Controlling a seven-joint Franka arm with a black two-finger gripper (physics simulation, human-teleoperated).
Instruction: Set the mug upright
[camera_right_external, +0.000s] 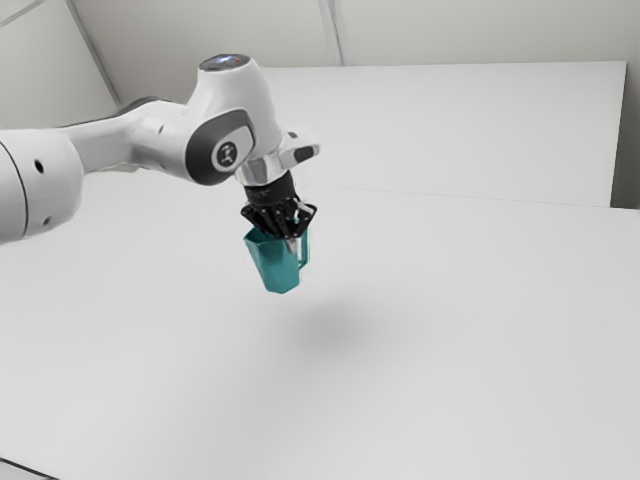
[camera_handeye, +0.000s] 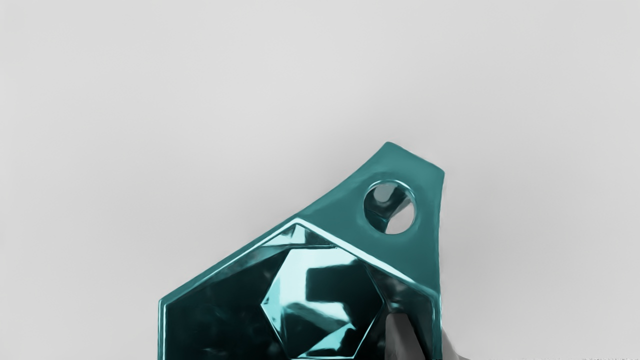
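The teal six-sided mug (camera_right_external: 276, 264) hangs in the air below the gripper (camera_right_external: 292, 238), its mouth up toward the hand and its body slightly tilted. In the wrist view I look into the mug (camera_handeye: 215, 320), with its pierced handle (camera_handeye: 340, 220) on the far side. The gripper (camera_handeye: 431, 336) pinches one side wall: one finger (camera_handeye: 402, 340) is inside the mug and the other (camera_handeye: 451, 347) is outside, partly hidden by the wall.
A broad pale table surface (camera_right_external: 450, 350) lies beneath, with a soft shadow below and to the exterior view's right of the mug. A white panel (camera_right_external: 460, 130) stands behind.
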